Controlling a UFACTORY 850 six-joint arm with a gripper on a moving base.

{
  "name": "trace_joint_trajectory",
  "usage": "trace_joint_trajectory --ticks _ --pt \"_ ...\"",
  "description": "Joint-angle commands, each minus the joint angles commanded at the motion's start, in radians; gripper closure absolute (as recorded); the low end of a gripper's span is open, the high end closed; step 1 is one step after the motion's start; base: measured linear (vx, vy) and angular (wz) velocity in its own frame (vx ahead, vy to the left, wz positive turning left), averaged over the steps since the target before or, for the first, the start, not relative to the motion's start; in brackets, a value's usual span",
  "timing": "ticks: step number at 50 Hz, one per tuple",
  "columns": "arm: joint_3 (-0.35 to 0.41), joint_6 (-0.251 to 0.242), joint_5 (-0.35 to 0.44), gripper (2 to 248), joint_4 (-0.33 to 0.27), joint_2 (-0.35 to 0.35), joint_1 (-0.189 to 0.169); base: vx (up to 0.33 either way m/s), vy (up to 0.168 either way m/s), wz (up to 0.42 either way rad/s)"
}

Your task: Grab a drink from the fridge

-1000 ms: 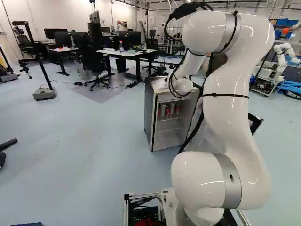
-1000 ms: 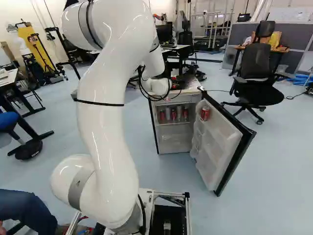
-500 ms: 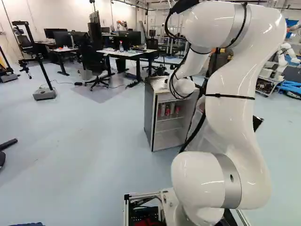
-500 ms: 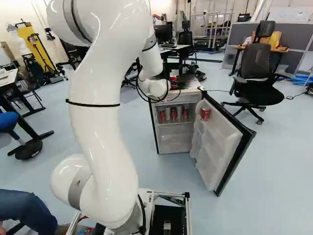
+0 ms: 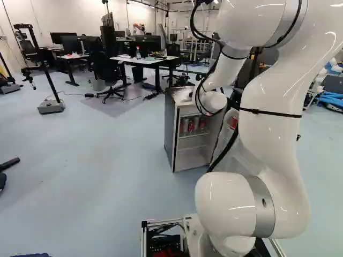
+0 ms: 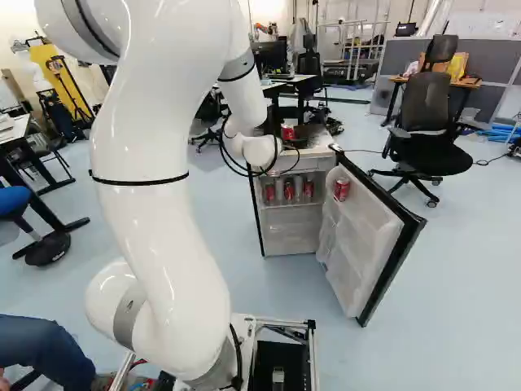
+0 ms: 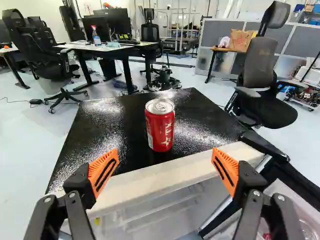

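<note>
The white UFACTORY 850 arm (image 6: 155, 187) reached forward to the compact refrigerator (image 6: 289, 236), near its glossy black top. The refrigerator door (image 6: 366, 244) stood wide open, toward the right of the right base view, with a mesh-backed office chair (image 6: 427, 114) beyond it. The two-finger gripper (image 7: 165, 156) was released, its orange pads (image 7: 103, 171) spread wide on either side of a gap at the refrigerator's front edge. Inside, red and silver drink cans (image 6: 288, 191) stood in a row on an upper shelf, and another red can (image 6: 341, 189) sat in the door's upper rack. A red soda can (image 7: 160, 125) stood upright on the black top, just ahead of the gripper and roughly in line with its gap, touching neither pad.
</note>
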Motion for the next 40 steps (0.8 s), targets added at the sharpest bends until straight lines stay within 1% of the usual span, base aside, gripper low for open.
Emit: trace_joint_trajectory --ticks 13,28,34,40 --pt "0.043 0.000 0.000 3 0.000 0.036 -0.031 0.000 0.000 0.000" --pt "0.073 0.000 -0.004 3 0.000 0.076 -0.076 0.000 0.000 0.000" --pt "0.076 0.000 -0.020 3 0.000 0.090 -0.095 0.000 0.000 0.000" --pt "0.074 0.000 -0.054 3 0.000 0.102 -0.113 0.000 0.000 0.000"
